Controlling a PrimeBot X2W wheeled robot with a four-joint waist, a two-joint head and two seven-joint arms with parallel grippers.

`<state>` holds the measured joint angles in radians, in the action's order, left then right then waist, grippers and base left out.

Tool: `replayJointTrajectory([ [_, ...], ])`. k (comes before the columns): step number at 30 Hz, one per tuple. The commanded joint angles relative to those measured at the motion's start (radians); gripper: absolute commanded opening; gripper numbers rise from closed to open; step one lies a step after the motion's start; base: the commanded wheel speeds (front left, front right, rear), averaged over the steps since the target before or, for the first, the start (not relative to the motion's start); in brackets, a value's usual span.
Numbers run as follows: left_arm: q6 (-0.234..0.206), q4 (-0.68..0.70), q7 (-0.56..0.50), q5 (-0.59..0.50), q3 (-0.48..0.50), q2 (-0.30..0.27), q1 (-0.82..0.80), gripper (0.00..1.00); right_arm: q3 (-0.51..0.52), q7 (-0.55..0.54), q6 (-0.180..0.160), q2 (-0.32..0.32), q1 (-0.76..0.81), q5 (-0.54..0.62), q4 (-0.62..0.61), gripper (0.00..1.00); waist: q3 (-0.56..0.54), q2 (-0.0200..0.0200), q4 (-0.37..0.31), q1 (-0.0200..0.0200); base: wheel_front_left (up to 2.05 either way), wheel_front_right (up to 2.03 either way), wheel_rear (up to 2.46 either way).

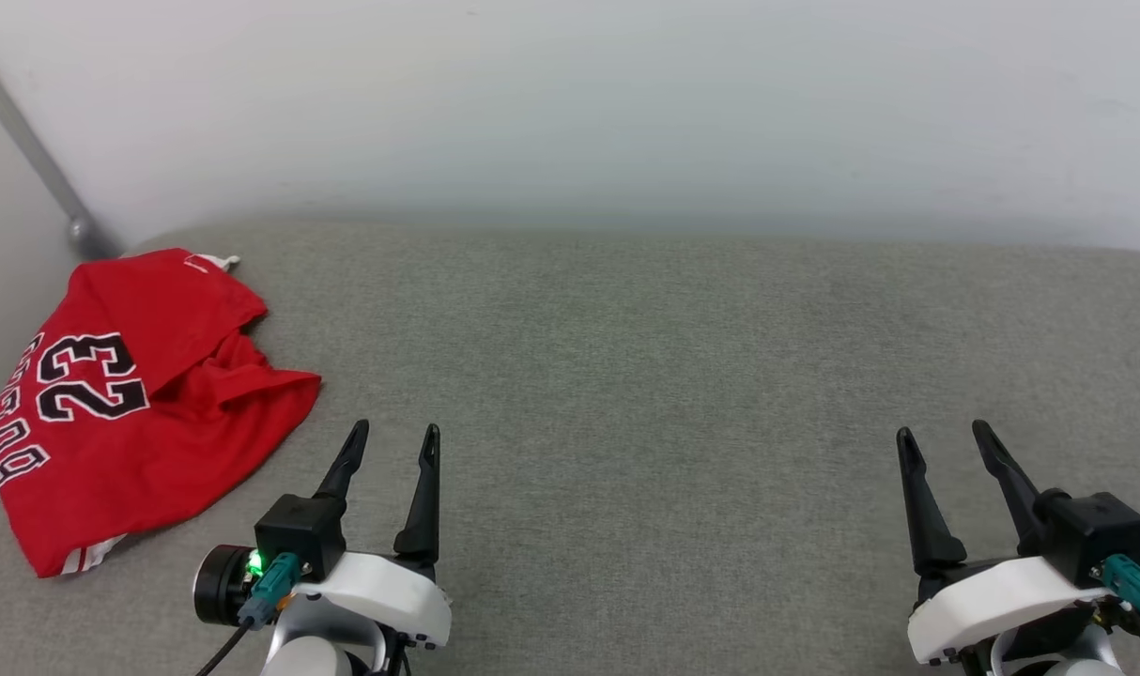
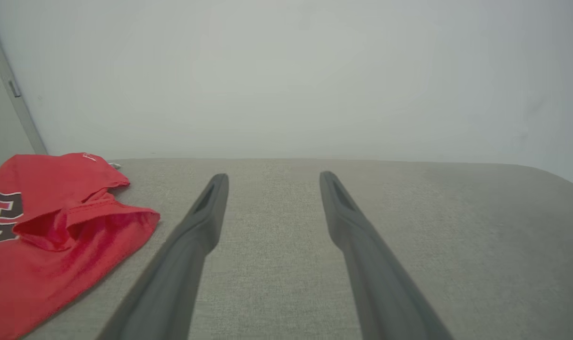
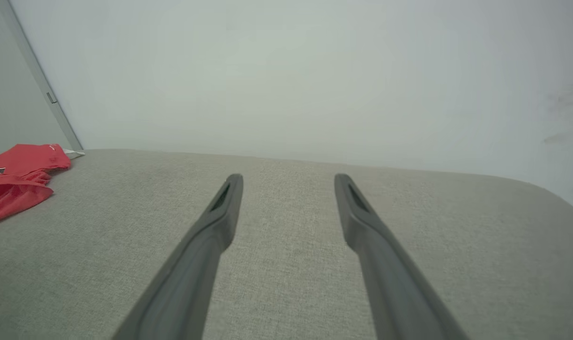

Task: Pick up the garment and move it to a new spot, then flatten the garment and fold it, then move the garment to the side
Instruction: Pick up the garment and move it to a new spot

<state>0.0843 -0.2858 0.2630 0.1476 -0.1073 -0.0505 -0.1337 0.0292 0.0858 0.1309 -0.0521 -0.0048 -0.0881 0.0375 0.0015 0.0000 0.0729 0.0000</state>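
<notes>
So the garment (image 1: 138, 404) was sitting way over at the left end of the grey fabric surface (image 1: 626, 376), close to the corner where the pale wall (image 1: 570, 113) met a metal strip (image 1: 25, 141). It was lying in a loose heap: red cloth up, the 23 and some of the lettering showing, one flap turned over on itself with a hollow under it, and a bit of striped white sleeve (image 1: 86, 556) poking out at the near end. The left wrist view showed that same rumpled fold (image 2: 55, 245) pretty clearly.

The left gripper (image 1: 394, 430) was just beside the shirt's near right edge, not touching it, jaws spread wide with nothing between them. The right gripper (image 1: 943, 431) was well apart from it on the other side of the surface, jaws also wide and empty, and from its wrist view the shirt (image 3: 17, 182) was only a red patch at the far left.

My read: hard to call for sure, since "off to the side" is also where it should end up. But that was no tidy fold, so I'd guess the pick-up, the move to a fresh spot, flattening, folding and setting aside were all yet to do. The whole middle of the surface was bare for it.
</notes>
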Motion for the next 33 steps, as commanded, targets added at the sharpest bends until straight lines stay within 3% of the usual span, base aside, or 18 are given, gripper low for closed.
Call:
replayJointTrajectory([
  [1, -0.005, -0.002, 0.003, 0.005, 0.005, 0.0, -0.013, 1.0, -0.001, -0.004, 0.0, 0.003, 0.005, 0.004, -0.005, 1.0, 0.002, 0.0, 0.028, 0.0, 0.0, 0.0, 0.0],
  [19, -0.021, 0.01, 0.003, 0.026, 0.098, 0.001, 0.0, 1.0, -0.082, -0.028, 0.0, 0.003, -0.027, 0.033, -0.043, 1.0, 0.023, 0.0, 0.29, 0.0, 0.0, 0.0, 0.0],
  [33, -0.011, 0.01, 0.003, 0.03, 0.154, 0.0, 0.008, 1.0, -0.122, -0.033, 0.0, 0.002, -0.042, 0.034, -0.043, 1.0, 0.033, 0.0, 0.348, 0.0, 0.0, 0.0, 0.0],
])
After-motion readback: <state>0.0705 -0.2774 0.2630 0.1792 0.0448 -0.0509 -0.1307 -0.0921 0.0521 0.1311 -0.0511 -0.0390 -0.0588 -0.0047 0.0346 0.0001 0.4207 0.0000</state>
